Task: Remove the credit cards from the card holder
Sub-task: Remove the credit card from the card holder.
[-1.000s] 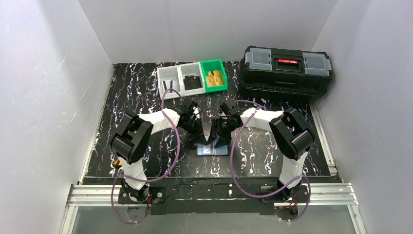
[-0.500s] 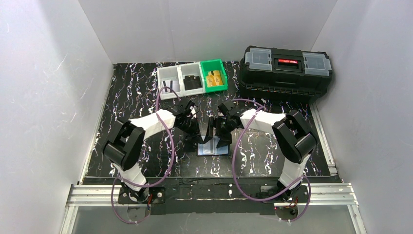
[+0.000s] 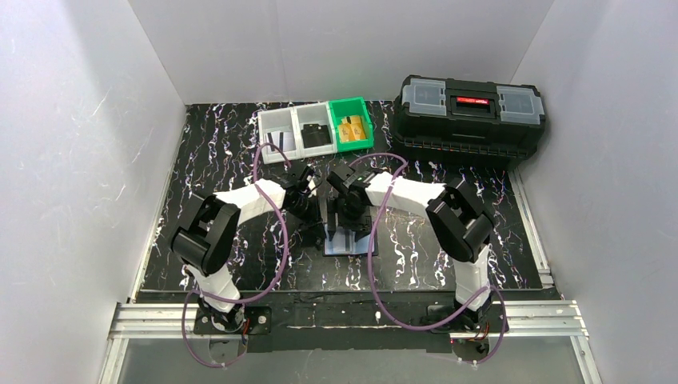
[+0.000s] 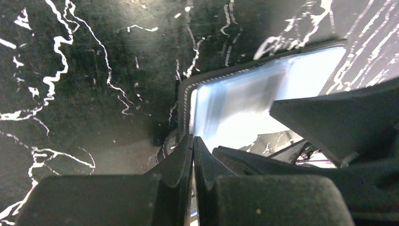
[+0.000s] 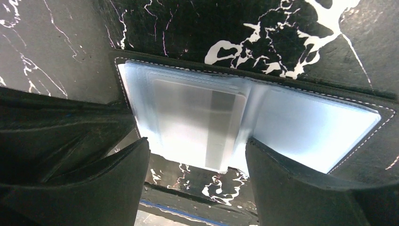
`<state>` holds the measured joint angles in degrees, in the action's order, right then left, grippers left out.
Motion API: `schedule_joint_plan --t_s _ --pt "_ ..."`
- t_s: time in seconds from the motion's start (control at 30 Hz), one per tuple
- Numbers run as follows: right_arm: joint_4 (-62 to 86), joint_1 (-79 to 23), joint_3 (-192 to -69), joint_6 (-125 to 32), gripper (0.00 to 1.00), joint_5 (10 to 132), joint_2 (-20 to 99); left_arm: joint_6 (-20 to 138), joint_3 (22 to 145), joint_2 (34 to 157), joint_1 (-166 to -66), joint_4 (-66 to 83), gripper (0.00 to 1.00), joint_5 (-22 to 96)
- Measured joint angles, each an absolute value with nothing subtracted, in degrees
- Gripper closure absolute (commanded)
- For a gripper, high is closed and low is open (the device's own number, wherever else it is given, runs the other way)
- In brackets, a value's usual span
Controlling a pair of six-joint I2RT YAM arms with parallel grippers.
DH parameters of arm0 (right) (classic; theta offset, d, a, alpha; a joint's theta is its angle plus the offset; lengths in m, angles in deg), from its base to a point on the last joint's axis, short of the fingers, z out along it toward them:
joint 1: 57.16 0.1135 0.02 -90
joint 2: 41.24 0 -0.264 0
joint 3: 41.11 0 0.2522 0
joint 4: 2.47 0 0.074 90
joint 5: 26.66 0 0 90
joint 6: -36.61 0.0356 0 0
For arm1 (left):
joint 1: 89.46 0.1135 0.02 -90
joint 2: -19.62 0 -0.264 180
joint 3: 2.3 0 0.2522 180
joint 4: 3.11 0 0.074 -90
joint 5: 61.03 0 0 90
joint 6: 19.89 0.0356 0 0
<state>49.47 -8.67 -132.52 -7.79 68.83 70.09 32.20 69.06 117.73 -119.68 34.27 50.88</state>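
Several cards look already out: striped white, black and gold-orange lie in the back bins (image 3: 293,128). One whitish-silver card (image 5: 197,117) pokes partly from a clear pocket of the open card holder (image 5: 315,127), flat on the table (image 3: 224,144) between my arms. My right gripper (image 5: 196,149) straddles it, jaws wide; my left gripper (image 4: 193,141) has its jaws pressed together at the holder's edge.

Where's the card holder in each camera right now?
Top external: card holder just below centre.
Left wrist: holder at upper right, pale pocket showing.
Right wrist: holder open across the middle.
Shared landmark: white-veined black table top.
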Motion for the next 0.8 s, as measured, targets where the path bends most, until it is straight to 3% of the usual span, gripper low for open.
schedule_joint_plan --t_s 0.23,0.4,0.57,0.63,0.7,0.8 --pt "55.3 -6.5 -138.3 -8.6 0.17 64.8 73.8 32.0 67.9 119.3 -119.5 32.7 1.0 52.1" --pt "59.7 -5.2 -142.3 -9.4 0.3 61.9 76.7 31.3 67.1 119.3 -119.0 31.2 1.0 53.5" --pt "62.3 -5.0 -144.3 -10.1 0.36 60.6 78.2 30.6 66.5 119.3 -118.7 30.3 1.0 54.3" --pt "63.3 -5.0 -145.4 -10.4 0.42 60.8 79.0 30.4 66.4 119.3 -118.6 30.2 1.0 54.5" --pt "63.7 -5.0 -146.0 -10.6 0.57 61.0 79.5 30.4 66.3 119.3 -118.5 30.1 1.0 54.7" --pt "63.1 -5.1 -145.2 -11.0 0.69 61.6 79.0 30.3 66.3 119.3 -118.5 30.0 1.0 54.8"
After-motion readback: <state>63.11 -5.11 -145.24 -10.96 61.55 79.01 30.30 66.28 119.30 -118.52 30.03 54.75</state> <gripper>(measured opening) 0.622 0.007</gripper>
